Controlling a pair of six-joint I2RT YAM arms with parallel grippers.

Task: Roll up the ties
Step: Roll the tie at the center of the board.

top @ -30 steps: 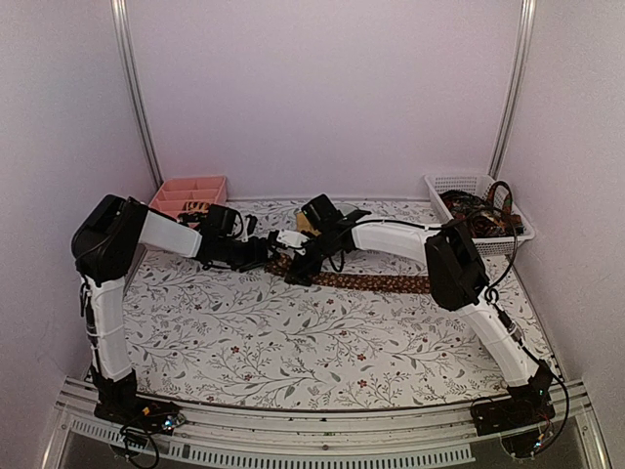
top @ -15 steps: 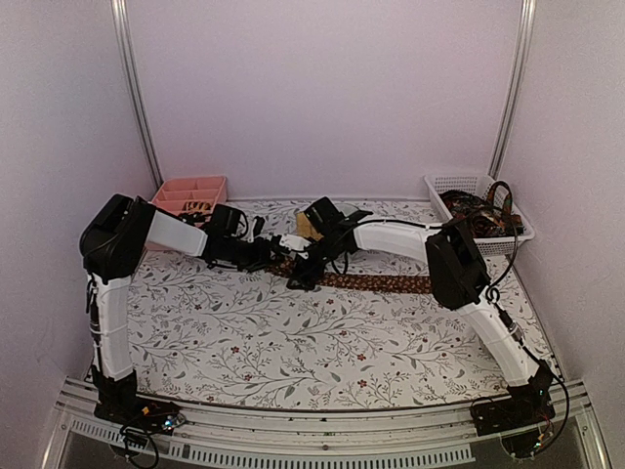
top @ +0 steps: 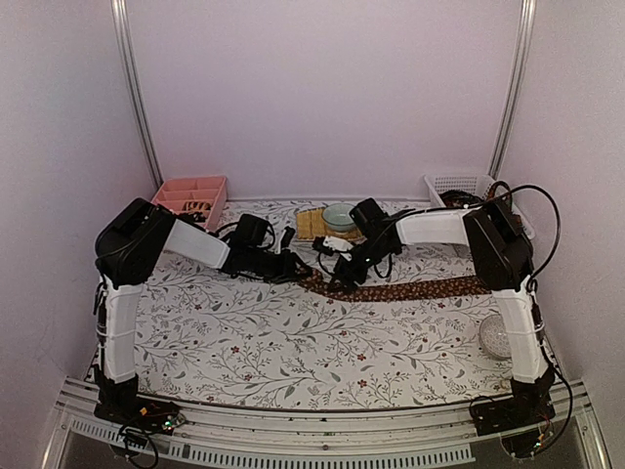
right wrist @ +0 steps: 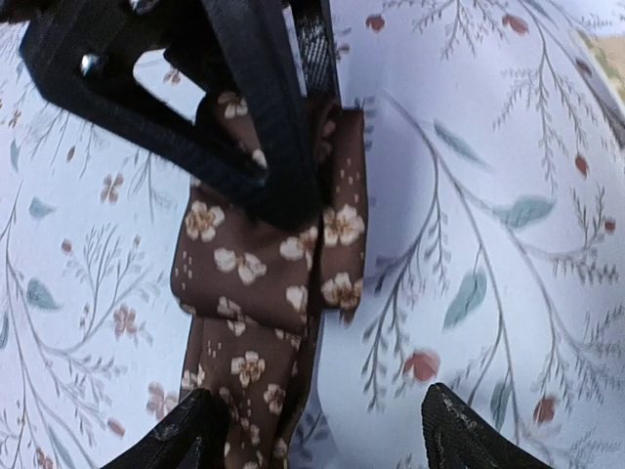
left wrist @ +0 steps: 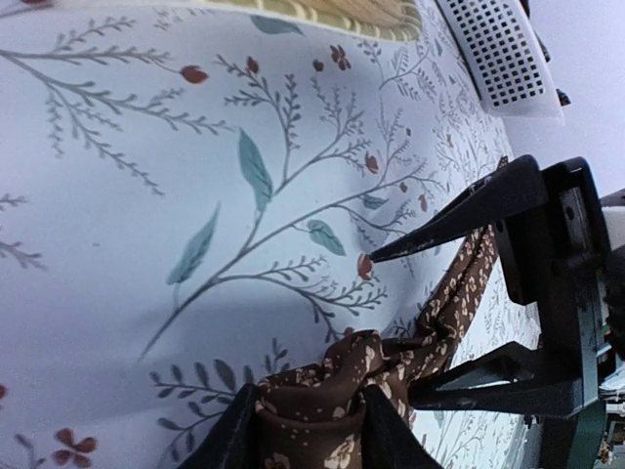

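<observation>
Left pincer (left wrist: 311, 430) is clamped down tight on the folded end of the long, narrow dark brown fabric tie with small cream flowers (right wrist: 264, 264). That's the first turn of the roll, pinched into a little bundle! The rest of the tie trails away flat to the right across the white floral-printed tabletop (top: 244, 332), all unrolled. Right pincer (right wrist: 327, 435) sits just beside the bundle, fingers spread wide, holding nothing and straddling the strip.

So this looks like the very start of the rolling, with nearly the whole length to go. The next move probably calls for the right pincer to pin the fold so the left can let go, re-grip and turn another wrap with the edges lined up.
</observation>
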